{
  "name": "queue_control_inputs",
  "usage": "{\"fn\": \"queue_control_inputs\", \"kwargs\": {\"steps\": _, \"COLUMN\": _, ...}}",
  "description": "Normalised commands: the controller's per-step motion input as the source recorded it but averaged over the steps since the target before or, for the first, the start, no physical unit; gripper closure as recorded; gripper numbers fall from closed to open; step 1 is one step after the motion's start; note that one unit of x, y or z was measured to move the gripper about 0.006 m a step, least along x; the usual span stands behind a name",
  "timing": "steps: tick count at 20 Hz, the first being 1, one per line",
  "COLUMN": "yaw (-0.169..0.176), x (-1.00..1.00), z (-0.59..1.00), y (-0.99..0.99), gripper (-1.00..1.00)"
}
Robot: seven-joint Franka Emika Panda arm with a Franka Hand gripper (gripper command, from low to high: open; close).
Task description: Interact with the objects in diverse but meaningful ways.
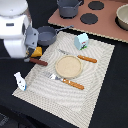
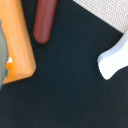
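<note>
My gripper hangs off the white arm at the exterior view's left, just above the mat's edge; its fingers are visible below the grey housing. Right beside it lies the yellow carton, seen as an orange-yellow block in the wrist view. The brown sausage lies next to the carton. The small white bottle lies on the dark table. Another carton stands on the mat, and the dark grey saucepan sits by the arm.
A striped placemat holds a tan plate, a fork and a knife with orange handles. A toy stove board at the back carries a second pot and a bowl.
</note>
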Motion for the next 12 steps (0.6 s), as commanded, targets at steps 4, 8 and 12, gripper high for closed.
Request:
{"fn": "queue_control_inputs", "kwargs": {"steps": 4, "yaw": -0.051, "x": 0.27, "z": -0.08, "y": -0.42, "gripper": -1.00}}
{"fn": "queue_control_inputs", "kwargs": {"steps": 8, "yaw": -0.071, "x": 0.18, "z": -0.17, "y": -0.33, "gripper": -1.00}}
{"fn": "queue_control_inputs", "kwargs": {"steps": 12, "yaw": -0.106, "x": 0.10, "z": -0.24, "y": -0.26, "gripper": -1.00}}
